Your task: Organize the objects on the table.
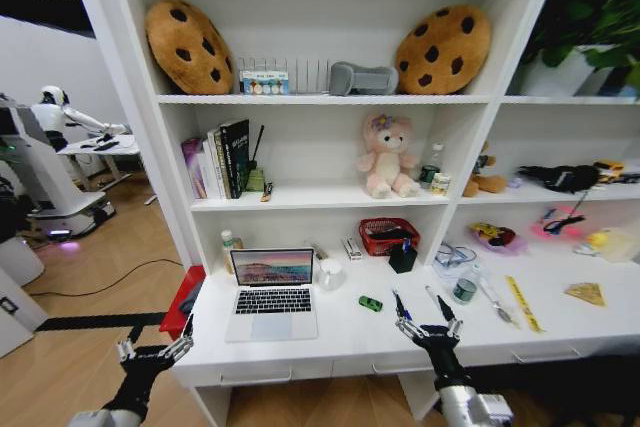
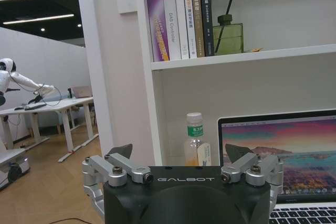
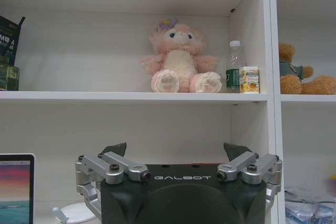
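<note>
From the head view, the open laptop (image 1: 272, 292), green toy car (image 1: 371, 303), pens (image 1: 401, 305) and yellow ruler (image 1: 523, 304) lie on the white bench (image 1: 350, 337). Both end effectors, left (image 1: 152, 355) and right (image 1: 428, 328), hover at its front edge, spread wide and empty. The left wrist view adds a bottle (image 2: 195, 139) beside the laptop's screen.

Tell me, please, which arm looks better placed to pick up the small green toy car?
Probably the right. The right gripper hovers open at the desk's front edge, close beside the green toy car, while the left gripper hangs off the table's left end, beyond the laptop.
</note>
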Robot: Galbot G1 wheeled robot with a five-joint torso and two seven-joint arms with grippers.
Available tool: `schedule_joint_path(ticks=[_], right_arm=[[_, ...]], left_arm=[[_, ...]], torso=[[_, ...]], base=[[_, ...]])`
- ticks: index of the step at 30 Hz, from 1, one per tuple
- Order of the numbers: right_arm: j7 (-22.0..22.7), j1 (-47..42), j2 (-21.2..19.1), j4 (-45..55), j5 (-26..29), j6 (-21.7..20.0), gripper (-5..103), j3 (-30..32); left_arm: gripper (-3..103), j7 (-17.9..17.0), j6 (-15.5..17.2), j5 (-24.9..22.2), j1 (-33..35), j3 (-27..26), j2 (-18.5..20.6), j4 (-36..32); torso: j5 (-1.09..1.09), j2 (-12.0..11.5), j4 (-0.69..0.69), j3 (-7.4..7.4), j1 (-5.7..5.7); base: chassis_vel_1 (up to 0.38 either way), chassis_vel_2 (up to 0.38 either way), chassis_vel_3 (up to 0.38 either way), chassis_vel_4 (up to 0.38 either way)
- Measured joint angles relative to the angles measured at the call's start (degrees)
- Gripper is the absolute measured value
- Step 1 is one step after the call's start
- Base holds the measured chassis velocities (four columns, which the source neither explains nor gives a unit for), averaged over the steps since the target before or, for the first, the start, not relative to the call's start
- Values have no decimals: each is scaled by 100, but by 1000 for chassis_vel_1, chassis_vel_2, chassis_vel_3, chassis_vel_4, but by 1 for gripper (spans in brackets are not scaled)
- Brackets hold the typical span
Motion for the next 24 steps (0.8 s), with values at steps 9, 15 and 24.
schedule_joint_path(ticks=[9,15,24], right_arm=[[-3,41,-98,-156,-79,-12,100,-26],[-48,73,-195,-315,-68,-2,100,7],[-114,-12,-191,-545,-118,121,100,99]], left_arm=[[78,2,79,-286,-58,-236,393,-12],[57,-92,337,-649,-235,-410,1258,37],[24,-193,522,-1064,-643,-349,2456,451]], torso=[[2,7,3,-4,-16],[1,3,1,-1,-6],[1,3,3,-1,-6]], base=[[38,-31,-38,37],[6,-9,-9,7],[0,0,0,0]])
